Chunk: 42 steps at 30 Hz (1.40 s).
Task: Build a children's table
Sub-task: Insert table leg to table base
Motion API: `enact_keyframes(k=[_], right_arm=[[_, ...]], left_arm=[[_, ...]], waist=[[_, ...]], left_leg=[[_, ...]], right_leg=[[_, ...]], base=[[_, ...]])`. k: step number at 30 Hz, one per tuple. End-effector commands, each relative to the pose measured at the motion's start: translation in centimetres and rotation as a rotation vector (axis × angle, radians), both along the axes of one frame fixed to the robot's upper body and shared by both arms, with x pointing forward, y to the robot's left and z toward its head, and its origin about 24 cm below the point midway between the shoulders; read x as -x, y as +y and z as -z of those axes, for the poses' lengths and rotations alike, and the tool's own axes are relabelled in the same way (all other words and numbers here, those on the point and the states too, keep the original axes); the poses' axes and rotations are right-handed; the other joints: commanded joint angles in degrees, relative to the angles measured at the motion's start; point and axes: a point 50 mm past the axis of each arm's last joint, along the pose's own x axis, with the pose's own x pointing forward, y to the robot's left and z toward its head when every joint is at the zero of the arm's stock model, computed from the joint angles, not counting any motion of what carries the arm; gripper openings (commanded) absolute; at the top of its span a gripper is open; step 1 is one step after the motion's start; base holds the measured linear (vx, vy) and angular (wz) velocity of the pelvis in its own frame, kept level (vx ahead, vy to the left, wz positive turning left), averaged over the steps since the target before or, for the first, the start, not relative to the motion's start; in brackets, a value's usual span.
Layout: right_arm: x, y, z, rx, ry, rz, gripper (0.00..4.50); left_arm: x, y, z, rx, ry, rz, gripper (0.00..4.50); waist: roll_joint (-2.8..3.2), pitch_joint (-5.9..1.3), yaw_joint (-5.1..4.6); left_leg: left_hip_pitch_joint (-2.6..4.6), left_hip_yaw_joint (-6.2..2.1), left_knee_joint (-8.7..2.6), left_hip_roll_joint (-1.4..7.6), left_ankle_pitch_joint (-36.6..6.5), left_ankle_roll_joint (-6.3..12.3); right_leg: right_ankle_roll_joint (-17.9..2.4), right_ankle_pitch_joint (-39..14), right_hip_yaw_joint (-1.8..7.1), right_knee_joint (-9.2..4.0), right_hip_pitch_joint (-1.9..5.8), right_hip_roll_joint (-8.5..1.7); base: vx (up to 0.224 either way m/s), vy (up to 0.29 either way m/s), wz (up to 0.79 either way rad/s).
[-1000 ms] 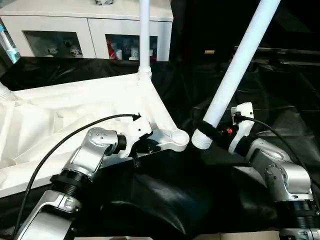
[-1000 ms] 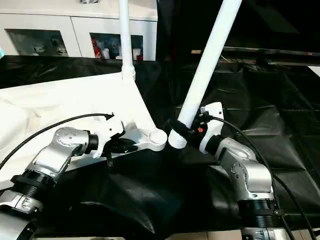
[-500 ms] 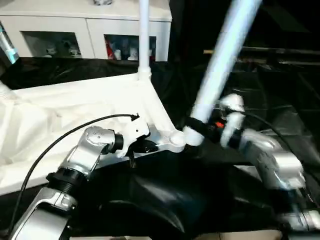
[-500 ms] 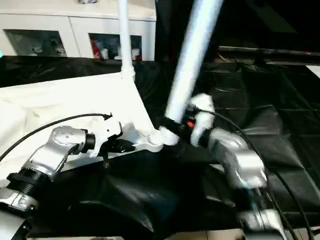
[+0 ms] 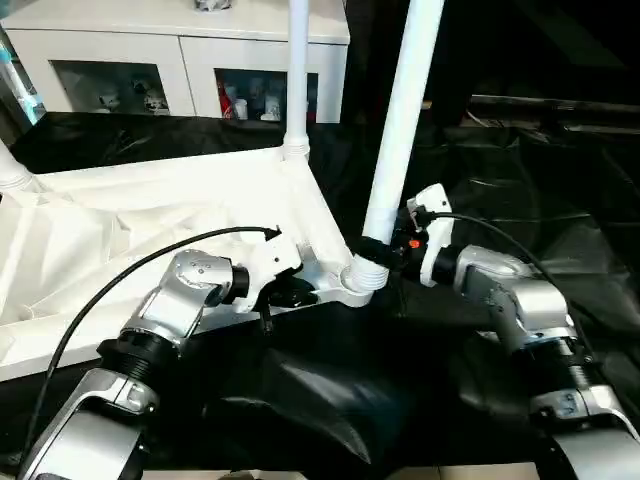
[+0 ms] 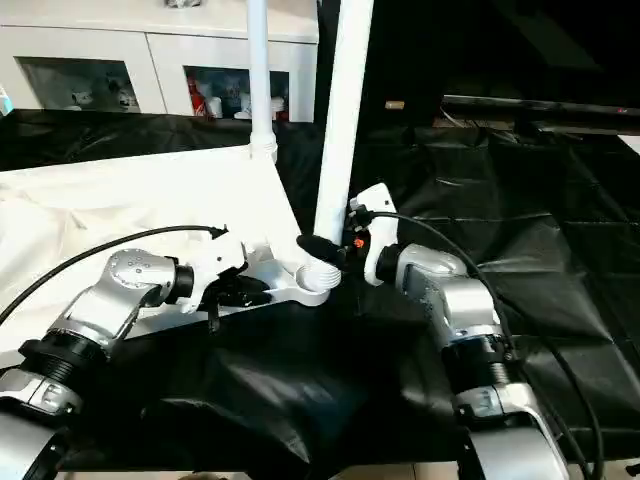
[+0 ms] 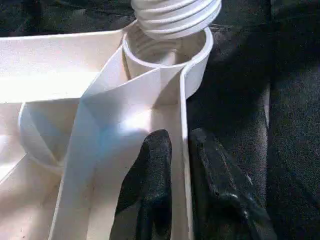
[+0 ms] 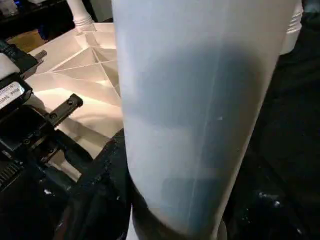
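The white tabletop lies upside down with its ribbed underside up. My left gripper is shut on the tabletop's raised rim, one finger on each side, just short of the near right corner socket. My right gripper is shut on a long white leg near its lower end. The leg stands almost upright, and its threaded end sits at the mouth of that socket. A second leg stands in the far right corner. The base of a third leg is at the far left.
Black sheeting covers the surface around the tabletop, with folds near me. A white cabinet with glass doors stands behind. A black cable loops over my left forearm, another over my right.
My right gripper has swung the leg from a strong tilt to almost upright and carried its threaded end left onto the corner socket. The left gripper has kept its hold on the rim.
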Motion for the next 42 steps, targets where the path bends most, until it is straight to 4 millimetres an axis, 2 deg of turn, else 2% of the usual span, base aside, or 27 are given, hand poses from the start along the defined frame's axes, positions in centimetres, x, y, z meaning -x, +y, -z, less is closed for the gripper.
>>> enact_keyframes(k=[1, 4, 7, 9, 11, 13, 17, 21, 22, 25, 26, 31, 37, 42], right_arm=[[-0.4, 0.2, -0.7, -0.005, -0.036, -0.009, 1.9], [-0.4, 0.2, -0.6, -0.009, -0.037, -0.013, 1.9], [-0.4, 0.3, -0.5, -0.008, -0.037, -0.015, 1.9], [-0.4, 0.3, -0.4, -0.007, -0.036, -0.017, 1.9], [-0.5, 0.3, -0.3, -0.006, -0.036, -0.017, 1.9], [-0.5, 0.3, -0.2, -0.006, -0.036, -0.019, 1.9], [-0.6, 0.5, -0.1, -0.005, -0.036, -0.026, 1.9], [-0.7, 0.9, -0.1, -0.003, -0.032, -0.047, 1.9], [-0.7, 1.0, -0.1, -0.001, -0.03, -0.054, 1.9], [-0.7, 1.4, 0.1, 0.015, -0.018, -0.075, 1.9], [-0.7, 1.5, 0.2, 0.019, -0.012, -0.081, 1.9], [-0.7, 1.9, 0.6, 0.043, 0.003, -0.105, 1.9], [-1.0, 2.1, 0.9, 0.057, -0.001, -0.084, 1.9], [-1.1, 1.8, 1.4, -0.028, 0.031, -0.053, 1.9]], left_arm=[[-0.1, 1.1, 0.5, -0.045, 0.028, -0.018, 0.75], [0.0, 1.3, 0.5, -0.048, 0.04, -0.016, 0.75], [0.1, 1.4, 0.6, -0.052, 0.057, -0.006, 0.41], [0.3, 1.5, 0.6, -0.055, 0.069, 0.003, 0.37], [0.4, 1.6, 0.7, -0.055, 0.071, 0.005, 0.08], [0.4, 1.7, 0.7, -0.054, 0.075, 0.006, 0.0], [0.4, 1.7, 0.7, -0.039, 0.072, 0.0, 0.0], [0.3, 1.4, 0.4, -0.004, 0.043, -0.005, 0.0], [0.3, 1.3, 0.4, 0.003, 0.041, -0.002, 0.0], [0.4, 1.1, 0.5, 0.011, 0.046, 0.003, 0.0], [0.4, 1.1, 0.5, 0.014, 0.047, 0.002, 0.0], [0.6, 0.9, 0.6, 0.025, 0.045, 0.005, 0.0], [0.6, 0.8, 0.6, 0.027, 0.044, 0.012, 0.0], [0.6, 0.9, 0.5, 0.02, 0.043, 0.013, 0.0]], waist=[[0.07, -3.35, 0.1], [0.07, -3.36, 0.01], [0.05, -3.35, -0.08], [-0.05, -3.35, -0.13], [-0.04, -3.35, -0.17], [-0.03, -3.32, -0.17], [-0.04, -3.25, -0.13], [-0.05, -3.3, -0.07], [-0.33, -3.3, -0.09], [-0.17, -3.22, -0.08], [-0.48, -3.22, -0.12], [-0.41, -3.23, -0.05], [-0.37, -3.14, -0.11], [-0.23, -3.06, -0.3]], left_leg=[[1.14, -0.95, -3.91, 3.48, -5.7, 1.97], [1.05, -0.99, -3.97, 3.47, -5.9, 1.78], [1.07, -0.93, -3.91, 3.47, -5.63, 2.05], [1.05, -0.92, -3.92, 3.48, -5.55, 2.14], [1.03, -0.92, -3.9, 3.48, -5.51, 2.25], [1.12, -0.91, -3.93, 3.52, -5.84, 2.24], [1.13, -0.9, -4.0, 3.55, -6.63, 1.82], [1.1, -0.88, -3.96, 3.53, -5.97, 2.06], [1.05, -0.85, -3.96, 3.51, -5.87, 2.2], [1.08, -0.87, -4.0, 3.53, -6.15, 2.22], [1.09, -0.86, -4.04, 3.56, -6.28, 2.22], [1.03, -0.81, -3.96, 3.51, -5.42, 2.38], [1.06, -0.83, -4.08, 3.59, -6.52, 2.03], [1.06, -0.88, -4.21, 3.6, -7.57, 1.7]], right_leg=[[-15.74, 2.48, 2.65, -3.72, 2.13, -5.07], [-15.86, 2.46, 2.62, -3.64, 2.21, -5.08], [-16.18, 2.98, 2.66, -3.66, 2.21, -5.14], [-16.23, 2.96, 2.65, -3.64, 2.23, -5.13], [-16.28, 3.02, 2.65, -3.6, 2.24, -5.1], [-16.33, 2.4, 2.63, -3.64, 2.14, -5.08], [-16.18, 0.86, 2.66, -3.78, 2.03, -5.14], [-16.15, 1.98, 2.68, -3.66, 2.11, -5.09], [-16.11, 2.02, 2.68, -3.68, 2.13, -5.08], [-16.02, 0.66, 2.65, -3.77, 2.02, -5.13], [-16.01, 0.3, 2.63, -3.82, 2.03, -5.13], [-15.87, 0.85, 2.68, -3.68, 2.0, -5.15], [-15.58, -0.94, 2.71, -3.86, 1.92, -5.25], [-15.62, -2.09, 2.74, -4.0, 1.88, -5.2]], base=[[0.0, 0.0, 0.0], [0.0, 0.0, 0.0], [0.0, 0.0, 0.0], [0.0, 0.0, 0.0], [0.0, 0.0, 0.0], [0.0, 0.0, 0.0], [0.0, 0.0, 0.0], [0.0, 0.0, 0.0], [0.0, 0.0, 0.0], [0.0, 0.0, 0.0], [0.0, 0.0, 0.0], [0.0, 0.0, 0.0], [0.0, 0.0, 0.0], [0.0, 0.0, 0.0]])
